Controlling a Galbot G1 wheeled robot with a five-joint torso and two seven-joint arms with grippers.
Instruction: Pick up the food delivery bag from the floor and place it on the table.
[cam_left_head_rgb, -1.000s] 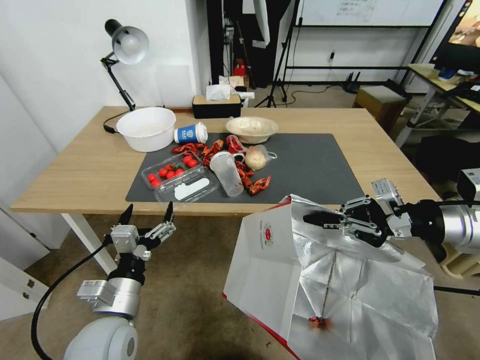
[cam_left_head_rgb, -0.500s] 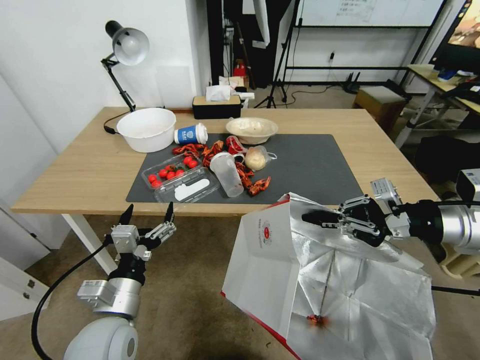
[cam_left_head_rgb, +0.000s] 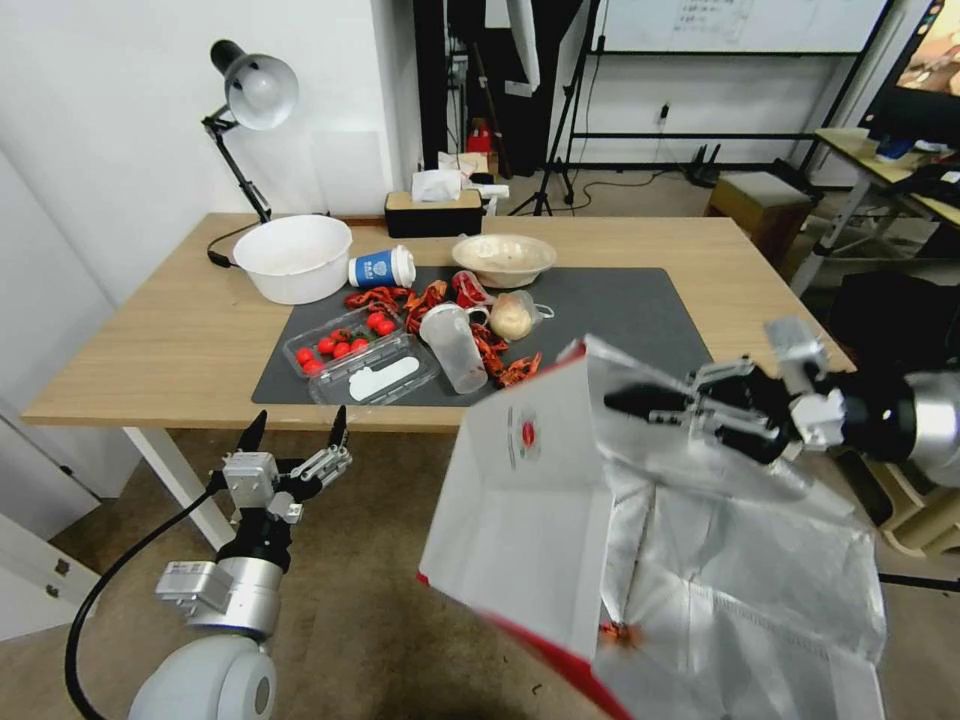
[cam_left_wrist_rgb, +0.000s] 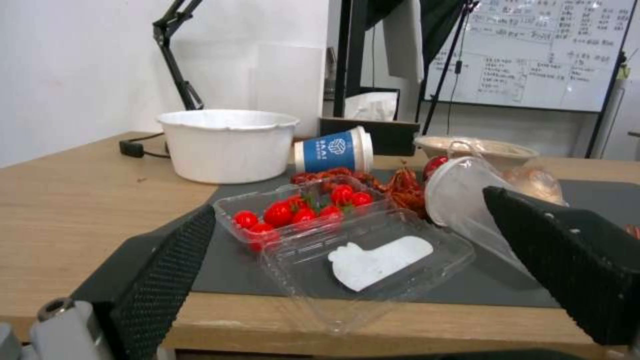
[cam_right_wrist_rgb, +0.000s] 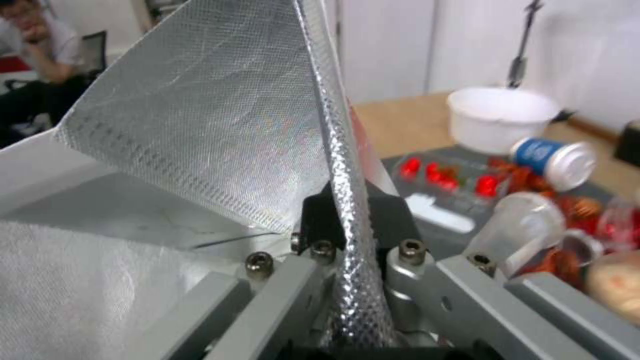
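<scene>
1. Bag (cam_left_head_rgb: 520, 500) hangs clear of the floor (cam_left_head_rgb: 370, 600), pinched at its foil rim by the right tool (cam_left_head_rgb: 640, 402).
2. Left tool (cam_left_head_rgb: 292, 428) idles spread in front of the table (cam_left_head_rgb: 150, 350).
3. Left: setting the bag on it.

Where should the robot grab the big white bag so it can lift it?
Probably right where the right gripper has it: pinched on the open top rim of the food delivery bag, coming in from the robot's right. That foil-lined edge is a thin sheet that fits between the fingers; the body is far too wide. The left gripper waits open in front of the table.
</scene>
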